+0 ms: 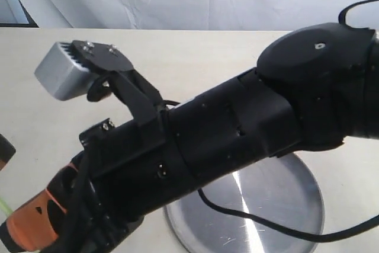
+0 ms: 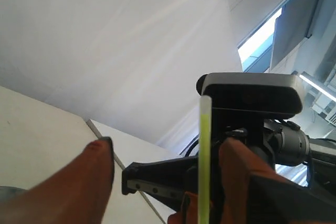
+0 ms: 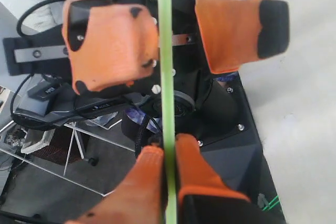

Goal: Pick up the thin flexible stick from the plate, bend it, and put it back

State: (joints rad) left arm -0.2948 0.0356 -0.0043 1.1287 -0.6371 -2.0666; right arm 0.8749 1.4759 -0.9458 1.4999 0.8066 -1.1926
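One stick (image 3: 165,77) sits pinched in the right gripper (image 3: 168,156)

Yellow-green stick (image 2: 205,150) upright between spread orange fingers (image 2: 86,184) — just beside one, well apart from the other

Pale cream bench (image 1: 195,57), matte, plain. Resting directly on it: plate (image 1: 290,194), round, shiny silver, flat at 5 o'clock, bright reflection streak across; its 10 o'clock side hidden.

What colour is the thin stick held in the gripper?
Bright yellow-green. The thin flexible stick shows best in the right wrist view.
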